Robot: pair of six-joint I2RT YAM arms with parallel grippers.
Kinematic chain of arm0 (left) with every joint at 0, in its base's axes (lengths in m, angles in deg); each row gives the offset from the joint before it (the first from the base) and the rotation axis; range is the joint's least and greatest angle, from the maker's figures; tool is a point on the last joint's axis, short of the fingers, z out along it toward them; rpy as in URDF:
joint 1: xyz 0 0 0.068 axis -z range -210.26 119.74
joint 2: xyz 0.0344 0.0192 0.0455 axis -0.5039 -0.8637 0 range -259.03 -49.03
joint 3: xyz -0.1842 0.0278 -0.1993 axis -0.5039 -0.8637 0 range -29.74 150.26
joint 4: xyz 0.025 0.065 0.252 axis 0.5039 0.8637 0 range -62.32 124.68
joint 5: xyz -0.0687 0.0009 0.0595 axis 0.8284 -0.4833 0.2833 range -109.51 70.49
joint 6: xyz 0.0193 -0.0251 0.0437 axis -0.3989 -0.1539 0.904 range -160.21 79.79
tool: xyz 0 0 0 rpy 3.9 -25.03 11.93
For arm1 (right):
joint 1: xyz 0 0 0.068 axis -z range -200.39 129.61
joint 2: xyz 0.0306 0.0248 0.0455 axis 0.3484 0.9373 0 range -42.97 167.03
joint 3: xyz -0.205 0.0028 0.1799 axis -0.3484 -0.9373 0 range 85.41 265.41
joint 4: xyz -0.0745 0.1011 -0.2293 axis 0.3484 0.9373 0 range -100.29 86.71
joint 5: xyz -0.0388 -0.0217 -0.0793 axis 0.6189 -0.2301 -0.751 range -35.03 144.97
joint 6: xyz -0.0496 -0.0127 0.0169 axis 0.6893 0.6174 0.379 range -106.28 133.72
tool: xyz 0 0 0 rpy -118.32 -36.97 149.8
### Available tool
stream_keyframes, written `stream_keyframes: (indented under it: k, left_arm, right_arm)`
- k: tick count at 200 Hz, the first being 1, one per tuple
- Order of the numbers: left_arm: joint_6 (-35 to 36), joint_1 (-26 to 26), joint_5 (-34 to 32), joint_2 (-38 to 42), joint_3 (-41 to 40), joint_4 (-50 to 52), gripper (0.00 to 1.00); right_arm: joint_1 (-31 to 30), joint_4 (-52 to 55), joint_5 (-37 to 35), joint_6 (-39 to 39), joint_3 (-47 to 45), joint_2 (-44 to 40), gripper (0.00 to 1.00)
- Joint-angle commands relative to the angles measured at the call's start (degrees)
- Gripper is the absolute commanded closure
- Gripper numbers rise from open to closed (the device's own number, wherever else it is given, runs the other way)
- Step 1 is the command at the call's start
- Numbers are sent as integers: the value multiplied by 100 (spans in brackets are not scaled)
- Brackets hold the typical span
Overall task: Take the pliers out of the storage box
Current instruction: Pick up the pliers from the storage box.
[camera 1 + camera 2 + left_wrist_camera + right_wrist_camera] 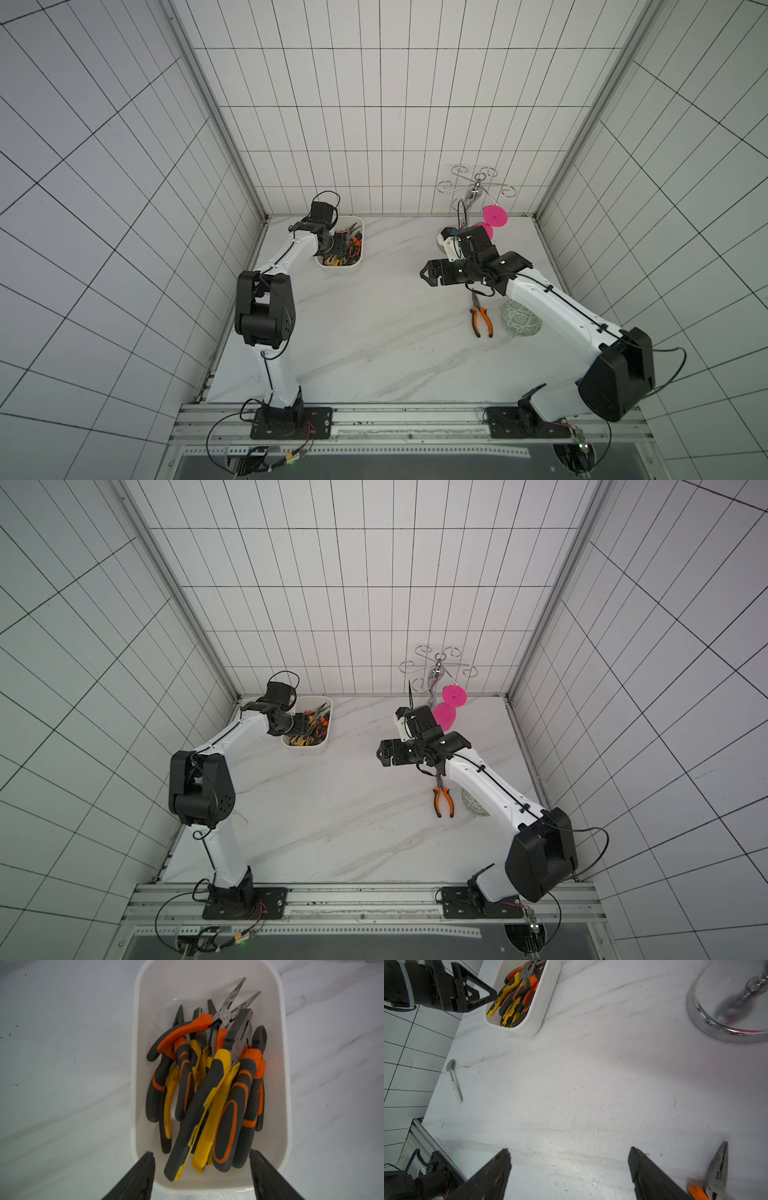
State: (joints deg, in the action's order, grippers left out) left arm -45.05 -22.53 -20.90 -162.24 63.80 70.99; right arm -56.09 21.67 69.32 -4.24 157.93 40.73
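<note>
The white storage box point(338, 269) point(305, 748) stands at the far left of the table. It holds a pile of several pliers point(207, 1084) point(517, 995) with orange-and-black or yellow-and-black handles. My left gripper point(201, 1155) point(345, 245) hangs over the box's near end, open, its fingers on either side of the handle ends and touching none. One orange-handled long-nosed pliers point(481, 320) point(444, 800) point(716, 1176) lies on the table at the right. My right gripper point(569, 1151) point(426, 275) is open and holds nothing, above the bare table just beside it.
A round green patterned disc point(521, 322) lies beside the loose pliers, partly under my right arm. A chrome rack point(473, 191) with a pink glass point(494, 216) stands at the back right. A white-handled spoon point(453, 1080) lies near the table's left edge.
</note>
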Motion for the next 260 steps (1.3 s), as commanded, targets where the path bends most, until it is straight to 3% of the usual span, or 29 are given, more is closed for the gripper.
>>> stream_keyframes:
  k: [1,105,150,212,260]
  left_arm:
    - [595,-10,-386,-377,405,467,37]
    - [661,-25,-487,-955,816,520,66]
    - [555,-32,-430,-1106,943,592,100]
    - [355,-86,-217,-208,457,237,100]
    - [-87,-171,866,1134,-790,-614,100]
  right_arm:
    - [-17,-75,-35,81,-159,-64,9]
    - [-17,73,-57,150,215,392,9]
    - [-23,91,-66,160,263,402,9]
    - [-18,91,45,35,433,385,10]
    - [-30,-265,554,-313,627,330,10]
